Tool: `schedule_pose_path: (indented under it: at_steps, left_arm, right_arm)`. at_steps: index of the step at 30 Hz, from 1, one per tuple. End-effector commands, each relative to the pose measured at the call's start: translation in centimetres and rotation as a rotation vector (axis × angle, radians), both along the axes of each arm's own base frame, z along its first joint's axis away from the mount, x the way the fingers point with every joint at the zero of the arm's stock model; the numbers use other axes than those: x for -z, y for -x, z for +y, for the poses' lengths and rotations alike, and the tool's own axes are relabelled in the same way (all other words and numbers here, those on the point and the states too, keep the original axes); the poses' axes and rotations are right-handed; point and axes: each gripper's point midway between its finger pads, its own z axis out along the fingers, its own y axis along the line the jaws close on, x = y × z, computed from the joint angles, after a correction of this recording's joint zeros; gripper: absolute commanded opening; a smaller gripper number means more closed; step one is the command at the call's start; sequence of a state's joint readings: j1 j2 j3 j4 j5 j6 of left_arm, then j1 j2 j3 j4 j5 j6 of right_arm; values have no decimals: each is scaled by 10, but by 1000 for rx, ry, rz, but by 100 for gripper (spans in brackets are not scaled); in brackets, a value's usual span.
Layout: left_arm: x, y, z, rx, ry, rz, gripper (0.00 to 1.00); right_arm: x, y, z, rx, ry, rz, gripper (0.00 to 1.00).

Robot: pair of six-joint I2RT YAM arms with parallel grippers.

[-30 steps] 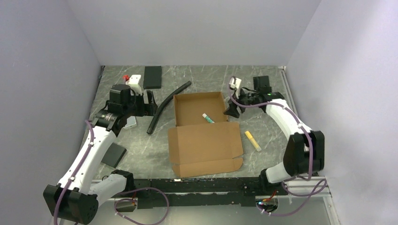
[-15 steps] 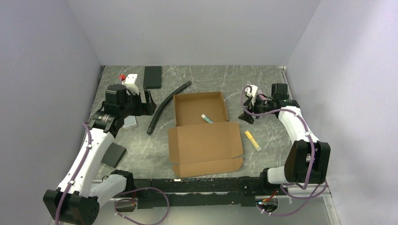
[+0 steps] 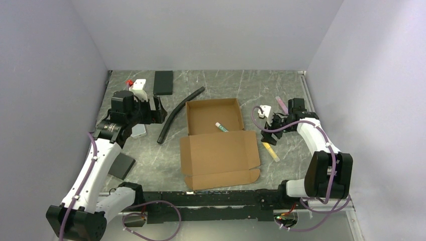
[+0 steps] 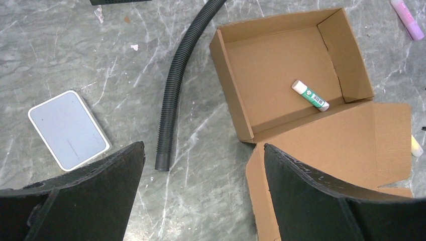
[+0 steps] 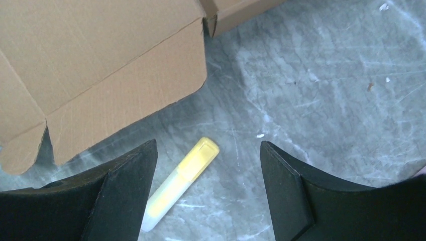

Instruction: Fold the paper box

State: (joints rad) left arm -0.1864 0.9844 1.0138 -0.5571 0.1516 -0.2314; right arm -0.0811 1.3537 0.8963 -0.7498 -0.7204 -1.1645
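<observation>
**Station Status: Paper Box Open, Both Pincers Clear of It**

1. Left side. The left gripper [image 3: 154, 109] hangs over the grey marbled table [image 3: 226, 80], left of the paper box [image 3: 218, 145]. Its jaws stand wide apart with nothing between them. A flat grey-white pad [image 4: 69, 129] lies on the table just beside it. A black flat block [image 3: 163, 82] lies farther back, and a second dark block [image 3: 122, 165] lies nearer the arm bases.

2. Between left gripper and box. A black corrugated hose [image 3: 178, 113] lies diagonally on the table, separating the left gripper from the box's left wall. Hose and box are near each other but apart.

3. Centre. The paper box sits mid-table and no gripper touches it. Its far half forms a shallow tray with the left, far and right walls upright. Its near half, the lid, lies flat and open toward the arm bases, with the side and front flaps spread out. A glue stick [image 3: 221, 126] lies inside the tray near the lid hinge. In the left wrist view the tray is ahead and to the right of the fingers, and the lid's left edge lies close beside the right finger [image 4: 326, 201].

4. Right side. The right gripper [image 3: 267, 136] is just beside the lid's right flap, apart from the cardboard. Its jaws are spread and hold nothing. In the right wrist view a yellow marker [image 5: 180, 183] lies on the table within the gap; contact with the fingers cannot be told. A pink marker [image 3: 281, 104] lies farther back.
</observation>
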Motion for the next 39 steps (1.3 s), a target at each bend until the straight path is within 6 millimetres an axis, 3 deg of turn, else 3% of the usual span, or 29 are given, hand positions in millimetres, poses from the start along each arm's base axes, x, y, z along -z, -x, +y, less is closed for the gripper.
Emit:
schedule_pose_path:
  at_steps: [1,15,23,34,39]
  left_arm:
    - [-10,-4,-3,11,27,-45,92]
    - [-12,-3,0,0,22,-53,92]
    - [-13,-3,1,-3,19,-55,92]
    - [-14,-2,2,-6,17,-61,92]
    - [-15,-2,3,-9,14,-66,92]
  right_arm:
    - [2,7,-10,-35,66,6,78]
    - [16,6,-25,38,141,63,77]
    - [42,13,-31,83,172,197,75]
    - [80,21,-47,151,341,318,73]
    - [90,26,-51,151,383,360,65]
